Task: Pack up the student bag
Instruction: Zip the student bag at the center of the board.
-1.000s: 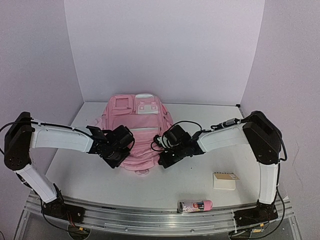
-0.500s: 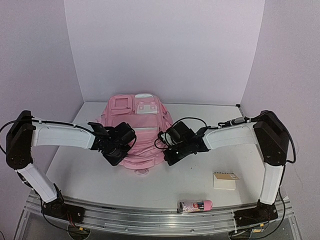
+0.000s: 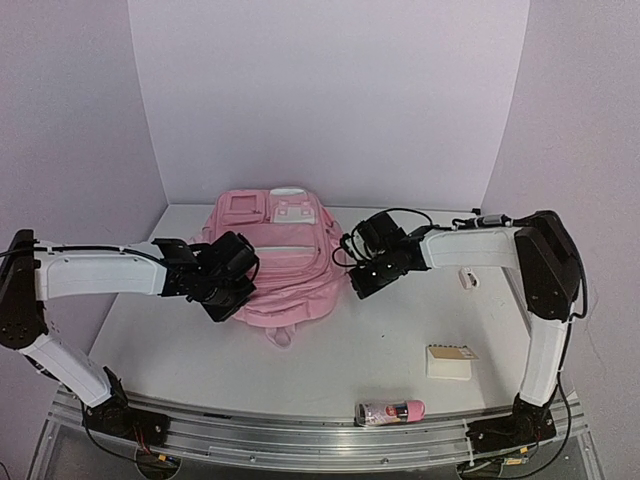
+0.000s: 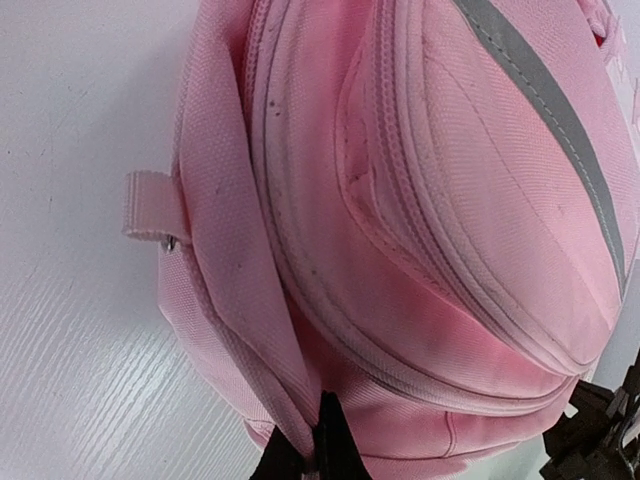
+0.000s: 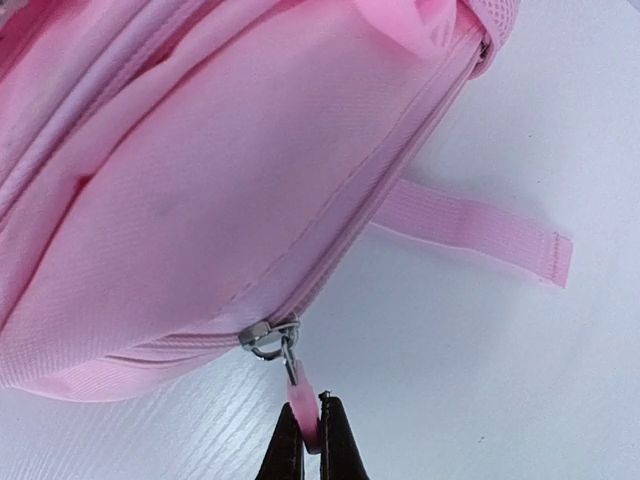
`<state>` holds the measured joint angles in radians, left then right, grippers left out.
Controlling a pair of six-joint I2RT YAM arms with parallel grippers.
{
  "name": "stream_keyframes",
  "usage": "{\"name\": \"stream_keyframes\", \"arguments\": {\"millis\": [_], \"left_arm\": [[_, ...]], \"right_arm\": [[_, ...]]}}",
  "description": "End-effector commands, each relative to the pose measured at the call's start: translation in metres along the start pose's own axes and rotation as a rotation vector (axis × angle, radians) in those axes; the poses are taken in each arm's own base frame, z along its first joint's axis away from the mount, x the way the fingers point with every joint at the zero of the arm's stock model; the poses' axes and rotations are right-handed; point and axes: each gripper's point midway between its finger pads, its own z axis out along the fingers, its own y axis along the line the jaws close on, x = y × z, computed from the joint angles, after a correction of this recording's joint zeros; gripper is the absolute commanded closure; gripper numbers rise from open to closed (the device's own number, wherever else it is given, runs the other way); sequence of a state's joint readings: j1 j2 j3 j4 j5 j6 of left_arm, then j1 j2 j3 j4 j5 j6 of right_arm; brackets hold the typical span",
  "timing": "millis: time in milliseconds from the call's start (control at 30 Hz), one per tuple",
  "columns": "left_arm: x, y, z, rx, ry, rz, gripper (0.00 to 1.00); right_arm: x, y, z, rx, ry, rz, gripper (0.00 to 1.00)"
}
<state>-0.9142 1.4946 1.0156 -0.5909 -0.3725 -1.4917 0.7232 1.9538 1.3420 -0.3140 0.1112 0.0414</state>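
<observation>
Right wrist view: right end effector (image 5: 304,438) clenched on the zipper pull (image 5: 299,398), student bag (image 5: 180,190) lying just ahead on the table (image 5: 480,380), zip running up-right; left end effector (image 4: 318,450) pinches its fabric.

Now right gripper (image 3: 362,290) sits farther back along right side of student bag (image 3: 285,270), pinching zip pull (image 5: 300,398); left gripper (image 3: 222,306) has closed on bag fabric.

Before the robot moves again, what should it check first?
1. Right gripper shut on the zipper pull: ok.
2. Left gripper pinching the student bag fabric: ok.
3. Bag lying on the table: ok.
4. Zip open enough for packing: cannot tell.
5. Box and pink tube waiting outside the bag: ok.
</observation>
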Motion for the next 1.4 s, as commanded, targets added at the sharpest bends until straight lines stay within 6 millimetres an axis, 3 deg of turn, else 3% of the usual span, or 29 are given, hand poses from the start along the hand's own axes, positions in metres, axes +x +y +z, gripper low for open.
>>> {"name": "stream_keyframes", "arguments": {"millis": [0,367,700,800,933,967,1100,1267,1300,1367], "left_arm": [[-0.011,0.017,-0.015,0.001,-0.017,0.106,1.0],[0.007,0.007,-0.012,0.137,0.108,0.259,1.0],[0.018,0.01,-0.005,0.122,0.177,0.324,1.0],[0.02,0.016,-0.002,0.107,0.184,0.325,1.0],[0.02,0.023,0.003,0.083,0.181,0.311,1.0],[0.018,0.023,0.003,0.084,0.174,0.307,1.0],[0.013,0.02,0.003,0.102,0.145,0.294,1.0],[0.01,0.021,0.003,0.096,0.129,0.307,1.0],[0.01,0.022,0.003,0.096,0.129,0.31,1.0],[0.011,0.023,0.004,0.101,0.133,0.315,1.0]], "right_arm": [[-0.005,-0.05,0.009,0.101,0.053,-0.001,1.0],[-0.046,-0.078,0.046,0.098,0.032,0.01,1.0],[-0.083,-0.126,0.082,0.141,-0.034,0.138,1.0],[-0.092,-0.135,0.084,0.138,-0.053,0.164,1.0],[-0.09,-0.124,0.071,0.067,-0.053,0.156,0.99],[-0.085,-0.121,0.064,0.059,-0.047,0.124,0.94],[-0.062,-0.114,0.033,0.048,-0.022,0.014,0.59],[-0.04,-0.099,-0.01,-0.005,-0.044,-0.11,0.33],[-0.04,-0.094,-0.02,-0.024,-0.068,-0.138,0.24],[-0.044,-0.086,-0.033,-0.073,-0.111,-0.19,0.18]]}}
